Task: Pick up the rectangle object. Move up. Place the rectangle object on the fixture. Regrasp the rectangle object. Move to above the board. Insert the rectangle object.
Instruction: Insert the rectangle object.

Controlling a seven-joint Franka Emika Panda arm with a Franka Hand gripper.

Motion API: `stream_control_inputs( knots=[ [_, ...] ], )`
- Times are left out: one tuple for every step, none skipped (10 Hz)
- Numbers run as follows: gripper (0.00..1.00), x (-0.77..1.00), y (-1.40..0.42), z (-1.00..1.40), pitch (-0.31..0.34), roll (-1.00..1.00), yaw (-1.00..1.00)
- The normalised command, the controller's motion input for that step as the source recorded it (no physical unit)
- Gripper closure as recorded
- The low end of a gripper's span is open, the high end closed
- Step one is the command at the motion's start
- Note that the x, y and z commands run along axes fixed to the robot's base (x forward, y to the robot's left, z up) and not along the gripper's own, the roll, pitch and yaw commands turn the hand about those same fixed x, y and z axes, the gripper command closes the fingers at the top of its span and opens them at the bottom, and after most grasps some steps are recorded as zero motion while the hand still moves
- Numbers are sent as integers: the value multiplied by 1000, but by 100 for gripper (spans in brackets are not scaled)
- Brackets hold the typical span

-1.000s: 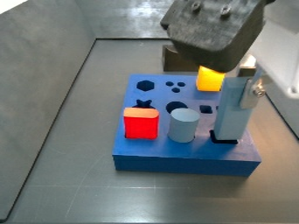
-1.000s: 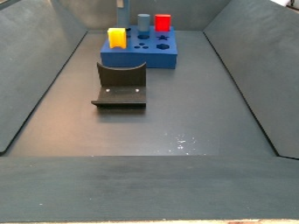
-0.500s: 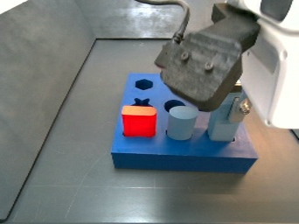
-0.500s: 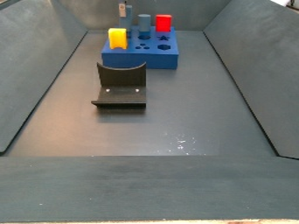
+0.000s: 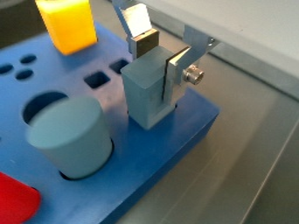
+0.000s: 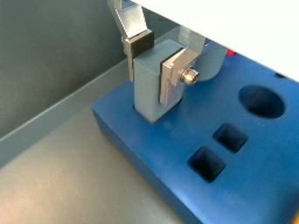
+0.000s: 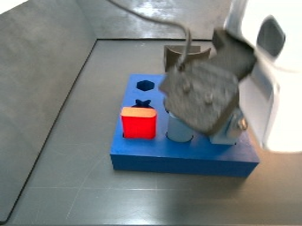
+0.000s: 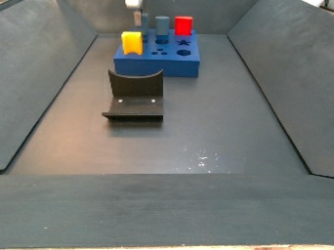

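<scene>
My jaws are closed on the rectangle object, one silver finger flat on one face and the other on the opposite face, as both wrist views show. My gripper is standing over the board near one of its corners, and the bar is standing upright with its lower end down at the blue slab; I cannot tell how deep it is sitting. Just beside the bar the pale blue-grey cylinder is standing in its round hole, the yellow block is standing farther along the board, and a sliver of the red cube is showing at the picture's edge. Small square holes are lying open in the board close to the bar.

In a side view my wrist body is now hanging lower and nearer the camera than a second ago, covering the yellow block, most of the cylinder and nearly all of the bar, which were plainly visible then. The red cube is sitting on the board to the left of it, a touch farther left in the picture than before.

In a side view from farther off, the fixture is resting on the grey surface nearer than the board, unchanged, while the bar's top is now blurred at the far edge.
</scene>
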Motion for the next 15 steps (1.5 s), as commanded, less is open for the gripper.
stream_control_inputs(
  knots=[
    [100,180,-51,-777,426,49,-137],
    [100,251,0,-554,611,74,-306],
    [100,254,-69,-600,554,0,-329],
    [100,0,0,-9,0,-69,0],
    [100,0,0,-29,0,0,0],
    [100,123,0,-497,143,-3,-14],
    [100,11,-83,-1000,9,-3,-29],
    [100,74,-49,-1000,0,0,0],
    [100,11,-29,-1000,0,0,0],
    [100,0,0,-40,0,0,0],
    [100,-94,0,-200,-111,71,0],
    [100,40,-209,-1000,0,197,0],
    [100,0,-143,-1000,0,37,0],
    [100,0,-140,-1000,0,37,0],
    [100,0,-140,-1000,0,34,0]
  ],
)
